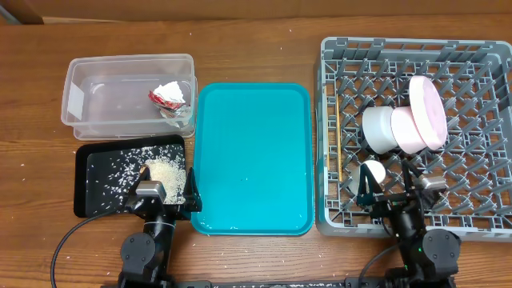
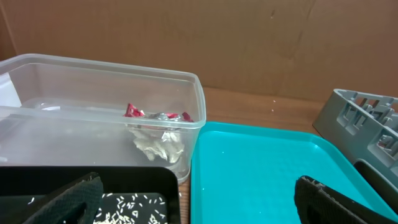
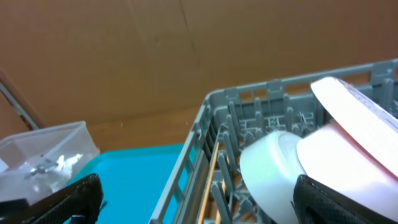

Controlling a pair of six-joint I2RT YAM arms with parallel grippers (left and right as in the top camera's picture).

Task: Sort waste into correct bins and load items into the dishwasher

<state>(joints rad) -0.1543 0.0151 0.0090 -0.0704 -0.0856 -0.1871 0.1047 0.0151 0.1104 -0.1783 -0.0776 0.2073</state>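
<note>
The clear tub (image 1: 88, 120) at the back left holds the white tissue (image 2: 158, 144) and the red-and-silver wrapper (image 1: 168, 96). The black tray (image 1: 92, 188) in front of it holds scattered rice and a whitish pile (image 1: 164, 170). The grey dish rack (image 1: 336, 64) on the right holds the pink plate (image 1: 428, 108) on edge, the pale bowl (image 1: 379, 128), the white cup (image 1: 372, 170) and the chopsticks (image 1: 344, 148). My left gripper (image 1: 166, 190) is open and empty over the black tray's near right corner. My right gripper (image 1: 390, 189) is open and empty over the rack's front, near the cup.
The large teal tray (image 1: 252, 160) lies between the black tray and the rack, bare except for a few specks. A brown cardboard wall stands behind the table. The wooden table runs along the front edge.
</note>
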